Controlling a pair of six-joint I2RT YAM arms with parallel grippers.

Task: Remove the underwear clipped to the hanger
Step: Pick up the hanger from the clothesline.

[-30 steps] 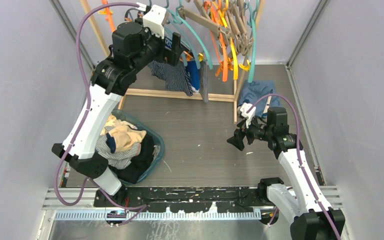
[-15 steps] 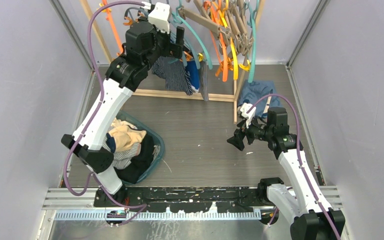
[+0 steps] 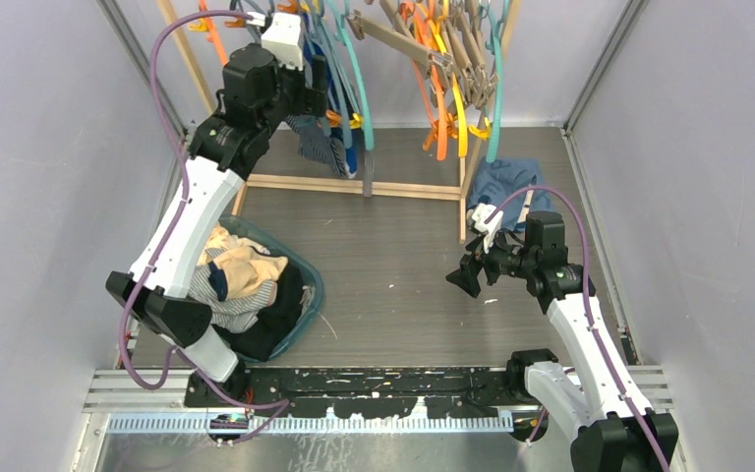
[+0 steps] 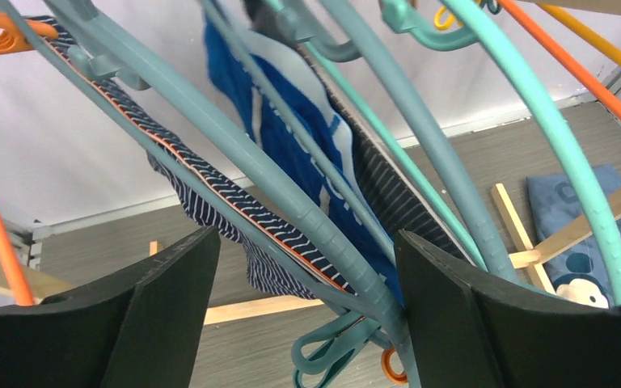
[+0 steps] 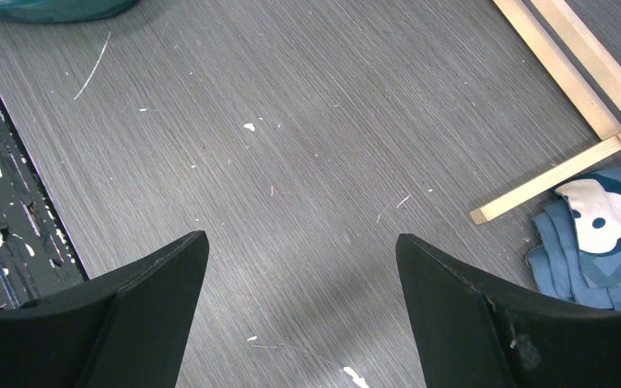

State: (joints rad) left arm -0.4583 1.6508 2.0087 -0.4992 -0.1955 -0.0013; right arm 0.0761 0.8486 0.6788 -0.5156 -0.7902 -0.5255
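Nearest you, your right claw [image 3: 464, 278] hovers low over the grey wood-grain table [image 3: 393, 295], jaws wide and empty, apparently parked clear of the work. To the left, the teal plastic basket [image 3: 313, 285] sits where the left arm could likely drop into it, piled with loose garments. At the far side, the navy pinstriped underwear [image 4: 271, 271] and the bright blue underwear [image 4: 279, 137] hang clipped to teal plastic hangers [image 4: 210, 145] on the wooden rack [image 3: 403, 190]. Your left claw [image 4: 307, 234] is raised among them, jaws wide apart and straddling a hanger arm and the pinstriped cloth, gripping nothing.
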